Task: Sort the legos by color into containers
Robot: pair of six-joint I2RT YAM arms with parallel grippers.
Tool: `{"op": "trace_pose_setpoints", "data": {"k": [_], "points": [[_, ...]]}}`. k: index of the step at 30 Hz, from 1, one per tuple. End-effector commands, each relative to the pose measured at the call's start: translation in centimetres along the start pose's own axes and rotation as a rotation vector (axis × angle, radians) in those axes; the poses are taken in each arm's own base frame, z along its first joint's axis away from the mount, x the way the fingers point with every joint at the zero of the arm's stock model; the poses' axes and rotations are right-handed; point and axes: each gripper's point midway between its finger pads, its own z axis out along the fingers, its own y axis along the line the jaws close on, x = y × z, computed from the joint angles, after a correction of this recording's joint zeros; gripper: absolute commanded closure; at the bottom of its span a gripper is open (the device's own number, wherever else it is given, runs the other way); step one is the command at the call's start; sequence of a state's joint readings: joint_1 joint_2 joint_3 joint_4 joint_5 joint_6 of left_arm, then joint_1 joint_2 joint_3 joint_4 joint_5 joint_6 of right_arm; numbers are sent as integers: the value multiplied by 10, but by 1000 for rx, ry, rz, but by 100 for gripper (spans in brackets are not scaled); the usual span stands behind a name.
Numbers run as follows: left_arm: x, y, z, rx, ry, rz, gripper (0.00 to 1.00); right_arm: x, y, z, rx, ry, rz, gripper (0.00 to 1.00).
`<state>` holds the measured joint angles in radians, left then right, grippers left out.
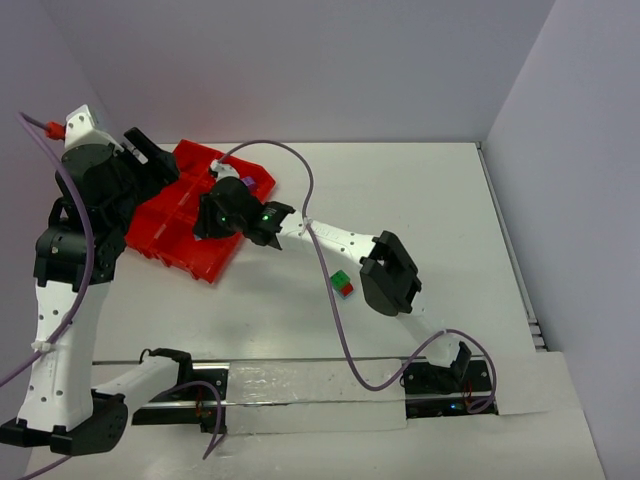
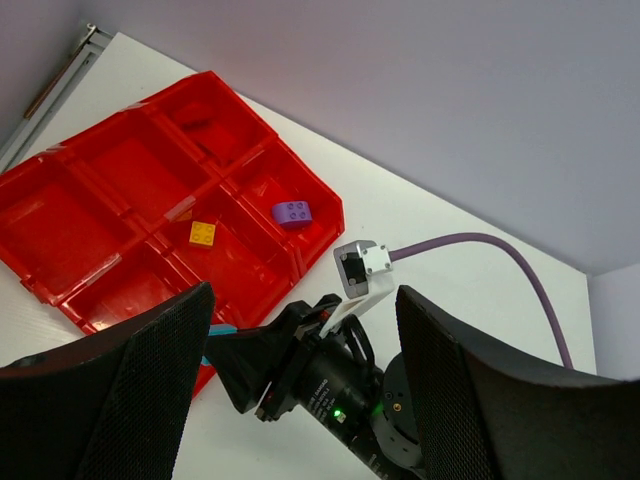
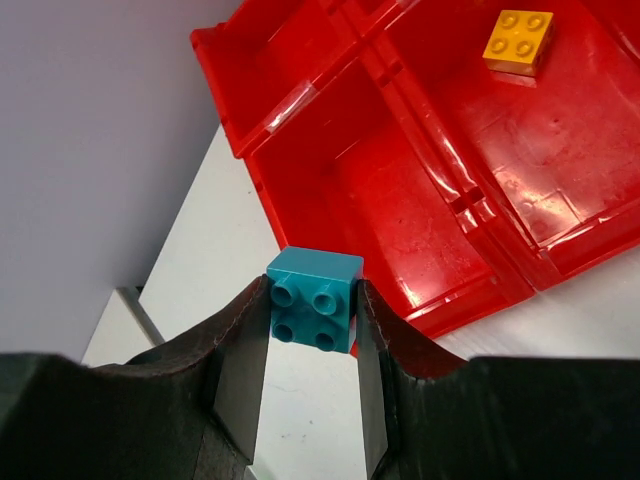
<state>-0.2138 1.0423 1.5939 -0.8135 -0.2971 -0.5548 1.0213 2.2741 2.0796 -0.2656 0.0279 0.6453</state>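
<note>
Pinching cyan lego (image 3: 315, 303) | right gripper (image 3: 311, 322) | beside red tray (image 3: 398, 212) edge

White matte tabletop (image 1: 430, 200), plain pale lavender-grey back wall (image 1: 300, 60) meeting it in a straight seam, matching side wall (image 1: 590, 130) on the right, metal rail (image 1: 514, 260) along that edge, soft even light, faint shadows
</note>
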Motion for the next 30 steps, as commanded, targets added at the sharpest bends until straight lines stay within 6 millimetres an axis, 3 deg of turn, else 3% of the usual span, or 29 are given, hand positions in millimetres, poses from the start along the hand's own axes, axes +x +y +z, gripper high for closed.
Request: {"op": "trace_pose_setpoints", "data": {"k": [1, 8, 14, 17, 21, 25, 30], "points": [[-1, -3, 4, 3, 26, 39, 19, -16, 21, -10, -54, -20, -32, 78], [-10, -11, 21, -30, 48, 25, 19, -13, 33, -8, -116, 37, -29, 78], [10, -7, 42, -49, 43, -69, 19, -11, 34, -10, -142, 61, 0, 79], [14, -10, 52, -56, 62, -79, 19, -11, 28, -10, -130, 69, -13, 79], [35, -3, 72, -126, 150, -62, 19, -13, 13, -6, -134, 84, 24, 79], [39, -5, 75, -119, 164, -72, 19, -12, -4, 0, -115, 103, 30, 79], [39, -3, 77, -139, 193, -61, 19, 2, -10, 13, -113, 131, 42, 79]]}}
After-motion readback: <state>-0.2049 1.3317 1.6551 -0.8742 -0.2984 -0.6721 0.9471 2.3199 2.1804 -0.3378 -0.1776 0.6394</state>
